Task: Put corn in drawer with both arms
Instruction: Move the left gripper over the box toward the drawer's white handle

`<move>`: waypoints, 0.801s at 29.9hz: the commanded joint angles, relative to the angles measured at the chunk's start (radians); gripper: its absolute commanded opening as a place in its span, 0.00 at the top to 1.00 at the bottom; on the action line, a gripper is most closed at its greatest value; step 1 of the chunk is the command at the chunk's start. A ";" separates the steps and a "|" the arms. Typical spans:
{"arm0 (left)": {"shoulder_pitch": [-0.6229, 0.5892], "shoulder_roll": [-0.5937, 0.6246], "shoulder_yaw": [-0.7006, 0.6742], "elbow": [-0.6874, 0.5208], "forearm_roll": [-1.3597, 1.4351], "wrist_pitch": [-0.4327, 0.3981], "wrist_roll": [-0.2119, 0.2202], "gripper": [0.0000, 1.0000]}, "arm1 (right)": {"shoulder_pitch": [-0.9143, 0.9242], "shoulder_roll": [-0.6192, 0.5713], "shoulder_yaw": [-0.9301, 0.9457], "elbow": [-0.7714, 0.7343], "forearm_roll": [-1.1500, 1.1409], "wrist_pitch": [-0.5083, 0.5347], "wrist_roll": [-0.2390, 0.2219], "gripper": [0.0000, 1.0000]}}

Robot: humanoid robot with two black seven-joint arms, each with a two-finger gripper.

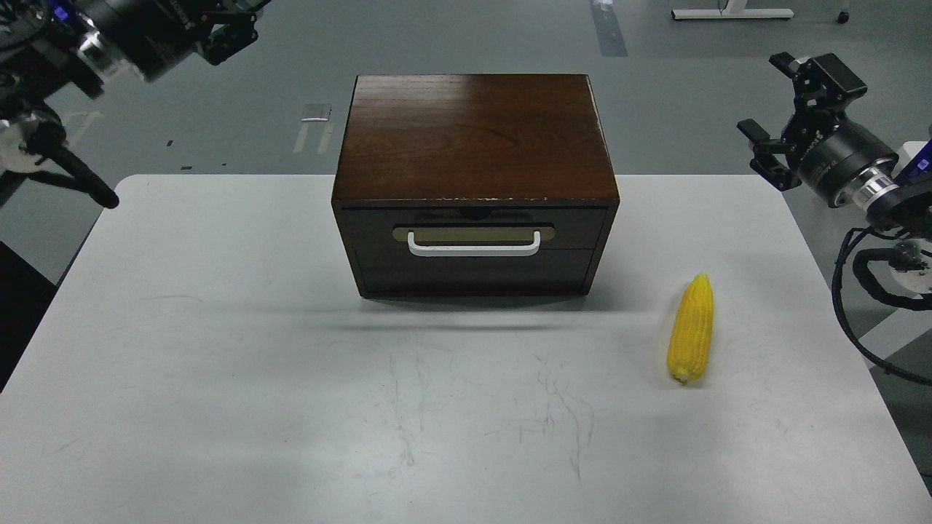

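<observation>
The yellow corn (690, 329) lies on the white table (218, 327), right of the box, tapered end pointing away from me. The dark brown wooden box (473, 135) stands at the table's middle back; its drawer (473, 266) is shut, with a white bar handle (473, 247) on a tan plate. My right gripper (776, 103) is open and empty, in the air past the table's right back corner, well above and right of the corn. My left arm (131, 29) is at the top left corner; its gripper fingers are cut off by the view's top edge.
The right arm's black cables (863, 291) hang beside the table's right edge. The left arm's elbow and cable (65, 164) hang over the table's left back corner. Grey floor lies behind the table, with a white stand foot (732, 12) far back.
</observation>
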 commanded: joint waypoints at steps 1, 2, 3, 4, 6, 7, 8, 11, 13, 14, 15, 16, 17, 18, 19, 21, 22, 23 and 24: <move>-0.087 -0.004 0.002 -0.090 0.285 0.000 0.000 0.02 | 0.000 0.000 0.001 0.000 0.000 0.000 0.001 0.00; -0.108 -0.007 0.002 -0.124 0.397 0.000 0.000 0.02 | 0.000 0.000 0.001 0.000 0.000 0.000 0.001 0.00; -0.119 -0.009 0.002 -0.144 0.453 0.000 0.000 0.02 | 0.001 0.000 0.002 0.000 0.000 0.000 0.001 0.00; -0.128 -0.012 0.002 -0.162 0.508 0.000 0.000 0.02 | 0.001 0.000 0.002 0.000 0.000 0.000 0.001 0.00; -0.151 -0.013 0.011 -0.224 0.669 0.000 0.000 0.02 | 0.001 0.000 0.002 0.000 0.000 0.000 0.001 0.00; -0.173 -0.015 0.037 -0.263 0.771 0.000 0.000 0.02 | 0.001 0.000 0.002 0.000 0.000 0.000 0.003 0.00; -0.206 -0.021 0.073 -0.300 0.865 0.000 0.000 0.02 | 0.001 0.000 0.002 0.000 0.000 0.000 0.003 0.00; -0.303 -0.064 0.198 -0.324 0.995 0.000 0.000 0.03 | 0.001 0.000 0.002 0.000 0.000 0.000 0.003 0.00; -0.384 -0.093 0.295 -0.322 1.070 0.000 0.000 0.03 | 0.001 0.000 0.004 0.000 0.000 -0.002 0.004 0.00; -0.427 -0.108 0.355 -0.322 1.120 0.000 0.000 0.03 | 0.001 0.000 0.004 0.002 0.000 -0.002 0.003 0.00; -0.446 -0.117 0.382 -0.322 1.148 0.000 0.000 0.03 | 0.001 0.000 0.004 0.002 0.002 -0.002 0.004 0.00; -0.478 -0.143 0.425 -0.321 1.198 0.000 0.000 0.03 | 0.001 0.000 0.004 0.002 0.000 -0.003 0.004 0.00; -0.478 -0.144 0.425 -0.321 1.199 0.000 0.000 0.03 | 0.001 0.000 0.004 0.002 0.000 -0.003 0.004 0.00; -0.504 -0.172 0.461 -0.314 1.241 0.000 0.000 0.03 | 0.001 0.000 0.006 0.002 0.000 -0.003 0.004 0.00; -0.530 -0.194 0.498 -0.310 1.275 0.000 0.000 0.03 | 0.001 0.000 0.006 0.002 0.002 -0.003 0.004 0.00; -0.570 -0.212 0.566 -0.310 1.311 0.000 0.000 0.04 | 0.001 0.000 0.007 0.002 0.002 -0.003 0.006 0.00; -0.601 -0.231 0.613 -0.311 1.320 0.000 0.000 0.03 | 0.001 -0.002 0.009 0.002 0.002 -0.003 0.006 0.00; -0.616 -0.243 0.633 -0.313 1.322 0.000 0.000 0.04 | 0.000 0.000 0.009 0.002 0.002 -0.003 0.006 0.00; -0.631 -0.257 0.653 -0.313 1.322 0.000 0.000 0.04 | 0.000 0.000 0.010 0.002 0.002 -0.003 0.006 0.00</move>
